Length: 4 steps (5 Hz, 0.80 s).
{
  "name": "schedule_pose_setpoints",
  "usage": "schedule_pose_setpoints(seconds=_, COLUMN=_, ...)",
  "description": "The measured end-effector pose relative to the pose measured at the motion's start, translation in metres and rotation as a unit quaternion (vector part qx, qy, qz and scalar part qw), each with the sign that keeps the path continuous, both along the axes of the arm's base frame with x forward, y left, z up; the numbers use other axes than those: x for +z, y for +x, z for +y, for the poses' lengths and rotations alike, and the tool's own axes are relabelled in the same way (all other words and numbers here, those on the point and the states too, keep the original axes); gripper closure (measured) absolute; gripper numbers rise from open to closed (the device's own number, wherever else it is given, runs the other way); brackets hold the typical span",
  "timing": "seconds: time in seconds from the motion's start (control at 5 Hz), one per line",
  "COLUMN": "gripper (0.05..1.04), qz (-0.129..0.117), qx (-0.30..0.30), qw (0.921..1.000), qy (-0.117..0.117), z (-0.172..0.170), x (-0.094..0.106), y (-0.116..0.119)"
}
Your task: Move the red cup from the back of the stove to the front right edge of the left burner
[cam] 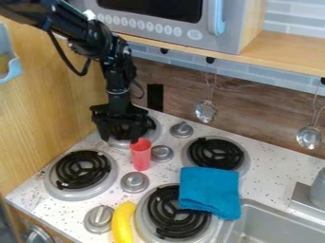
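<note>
The gripper (pixel 119 136) hangs downward over the back left burner (pixel 153 136), its two fingers apart, so it is open. Its right fingertip overlaps the rim of an upright red cup (pixel 141 155); whether they touch I cannot tell. The cup stands on the speckled counter between the burners, just left of a grey knob (pixel 162 153). A folded blue cloth (pixel 209 192) lies partly over the front right burner (pixel 164 213). Left of that burner is a yellow banana (pixel 123 224) at the view's bottom edge.
Around the cup are the front left burner (pixel 81 174), the back right burner (pixel 216 153) and several knobs. A sink (pixel 260 225) is at lower right. A microwave (pixel 171 23) sits on a shelf above. Metal utensils (pixel 205 111) hang on the back wall; a wooden panel (pixel 38 104) rises at left.
</note>
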<state>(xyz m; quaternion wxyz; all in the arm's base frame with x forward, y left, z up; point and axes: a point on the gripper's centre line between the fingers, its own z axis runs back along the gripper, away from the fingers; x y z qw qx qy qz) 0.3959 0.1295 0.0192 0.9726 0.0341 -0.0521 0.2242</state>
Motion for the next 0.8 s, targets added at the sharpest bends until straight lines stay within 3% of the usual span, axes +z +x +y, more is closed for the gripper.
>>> schedule_pose_setpoints(seconds=0.6, gripper=0.079, qz=0.013, qx=0.018, qw=0.9997, qy=0.008, z=0.007, x=-0.017, y=0.013)
schedule_pose_setpoints(seconds=0.8, gripper=0.133, qz=0.023, qx=0.013, qw=0.9996, qy=0.014, z=0.001, x=-0.025, y=0.017)
